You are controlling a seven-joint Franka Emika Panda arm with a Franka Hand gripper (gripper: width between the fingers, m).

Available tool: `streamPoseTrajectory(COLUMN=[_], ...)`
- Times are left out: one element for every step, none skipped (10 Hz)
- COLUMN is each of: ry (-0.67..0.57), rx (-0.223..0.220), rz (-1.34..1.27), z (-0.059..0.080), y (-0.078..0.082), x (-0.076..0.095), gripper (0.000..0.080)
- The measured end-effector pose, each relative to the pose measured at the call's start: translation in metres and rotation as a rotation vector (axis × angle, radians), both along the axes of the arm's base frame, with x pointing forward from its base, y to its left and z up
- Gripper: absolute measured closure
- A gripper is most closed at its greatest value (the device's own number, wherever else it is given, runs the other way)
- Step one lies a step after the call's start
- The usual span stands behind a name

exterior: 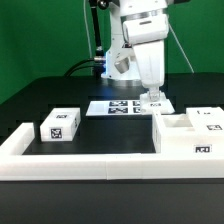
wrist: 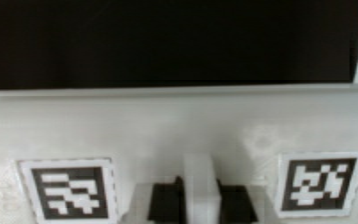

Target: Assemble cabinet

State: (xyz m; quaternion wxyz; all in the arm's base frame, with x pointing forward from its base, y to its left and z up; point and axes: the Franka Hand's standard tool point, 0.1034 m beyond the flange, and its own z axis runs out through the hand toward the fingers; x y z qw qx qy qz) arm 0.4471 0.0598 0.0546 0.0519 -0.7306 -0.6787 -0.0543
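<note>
- Two task pieces count here: the part under the claw, and the body.
- We see the claw pointing straight down onto the part, which is held over the marker board, at its end on the exterior view's right.
- Wrist view: the fingers stand narrow, one on each side of a thin white rib on the part, with a tag outboard of each.
- They press the rib.
- Key relation: the body lies from the claw toward the exterior view's right and nearer the camera, close by, with its open compartments facing up.
- We judge the next move to be a short carry that way.
- Risk as we see it: a thin rib gives little hold, so the part could tilt.
- The box sits well apart on the exterior view's left, inside the rail; not in play now.
</note>
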Motion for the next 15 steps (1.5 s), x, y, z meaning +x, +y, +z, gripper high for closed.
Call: streamPoseTrajectory(ry=[-0.004,-0.008,-0.013,-0.016,-0.014,-0.013,-0.012,-0.015,-0.029,-0.041,-0.038,-0.028,-0.028,-0.027,-0.026], rx=[-0.001,-0.006,-0.012,-0.012,-0.011,-0.011,-0.011,-0.013,-0.030,-0.040,-0.040,-0.037,-0.037,-0.037,-0.037], rz=[0.005,0.019,0.032,0.030,0.028,0.028,0.027,0.034,0.072,0.091,0.088,0.080,0.080,0.080,0.079], z=[0.0030,0.0049,0.0059,0.0055,0.0048,0.0044,0.0040,0.0044,0.0080,0.0118,0.0110,0.0074,0.0071,0.0067,0.0065], y=[0.0149,0.0225,0.0235,0.0236,0.0231,0.0230,0.0228,0.0224,0.0229,0.0240,0.0242,0.0232,0.0229,0.0228,0.0222], x=[0.0004,0.0004,0.0008,0.0007,0.0003,0.0001,-0.0001,0.0003,0.0030,0.0063,0.0059,0.0038,0.0037,0.0032,0.0031], gripper=[0.0737,0.0737,0.0737,0.0737,0.0737,0.0737,0.0737,0.0737,0.0737,0.0737,0.0737,0.0737,0.0737,0.0737,0.0737])
